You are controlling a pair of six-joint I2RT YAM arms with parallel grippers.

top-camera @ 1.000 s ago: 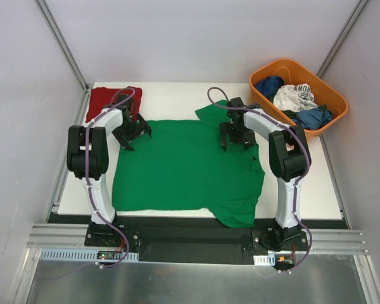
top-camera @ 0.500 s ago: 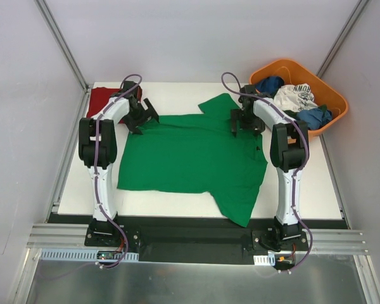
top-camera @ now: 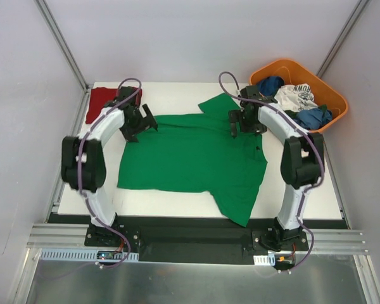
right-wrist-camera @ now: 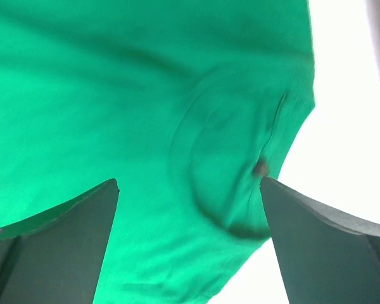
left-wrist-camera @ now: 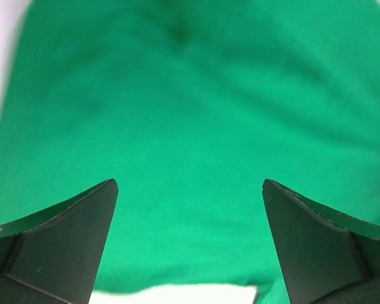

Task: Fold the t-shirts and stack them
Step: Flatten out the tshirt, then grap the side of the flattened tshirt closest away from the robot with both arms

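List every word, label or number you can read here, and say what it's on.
The white garment in the orange basket: dark printed letters, too small to read.
The green t-shirt: no text visible.
The dark red t-shirt: no text visible.
Nothing else carries readable text.

Two t-shirts (top-camera: pixel 190 155) (top-camera: pixel 101 98), one basket (top-camera: pixel 296 63)

Left arm (top-camera: pixel 104 126) and right arm (top-camera: pixel 275 121), identical in build: white tubular links joined by bulky black joint housings (top-camera: pixel 76 166). A purple cable (top-camera: pixel 128 82) runs along each arm and loops free near the wrist. Each arm rises from a black base (top-camera: pixel 104 235), both fixed to one black base plate (top-camera: pixel 190 244). Left claw (top-camera: pixel 139 123) and right claw (top-camera: pixel 244 120) are black. In the wrist views the fingers (left-wrist-camera: pixel 63 240) appear as broad matte black wedges tapering to blunt tips.
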